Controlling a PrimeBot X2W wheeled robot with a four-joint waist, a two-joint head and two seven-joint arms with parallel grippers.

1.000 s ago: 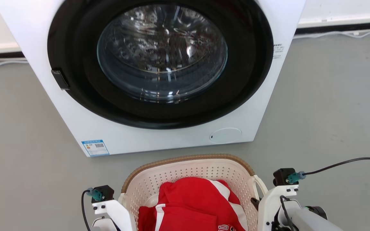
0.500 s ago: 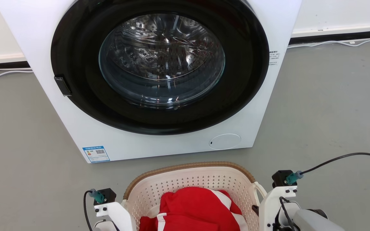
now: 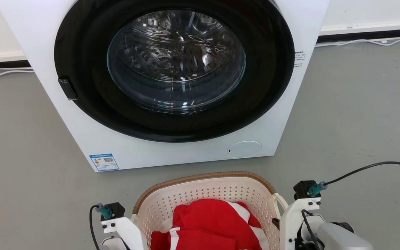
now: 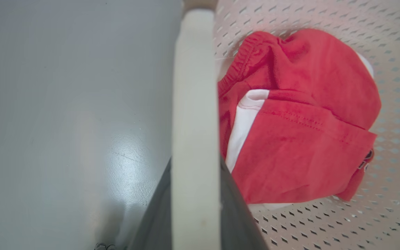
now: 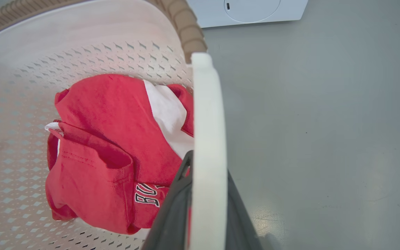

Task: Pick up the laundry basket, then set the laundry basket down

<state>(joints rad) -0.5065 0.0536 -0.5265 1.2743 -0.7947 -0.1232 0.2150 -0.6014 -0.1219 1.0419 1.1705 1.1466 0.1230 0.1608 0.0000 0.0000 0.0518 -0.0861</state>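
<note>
Left gripper (image 4: 194, 166) is clamped on the left loop handle (image 4: 194, 86) of the laundry basket (image 3: 203, 187), right gripper (image 5: 207, 163) on the right loop handle (image 5: 207, 104); basket hangs between both grippers, washer (image 3: 82, 132) just ahead; pick-up appears achieved, floor clearance unconfirmable; set-down is not yet done.

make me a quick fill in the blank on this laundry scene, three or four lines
1. The laundry basket holds a garment that is mostly ____.
2. The left gripper and the right gripper are each shut on a white side ____ of the basket.
3. The basket's woven-look rim is coloured ____.
4. In the head view, the blue label sits at the lower ____ corner of the washer front.
Missing words: red; handle; brown; left.
</note>
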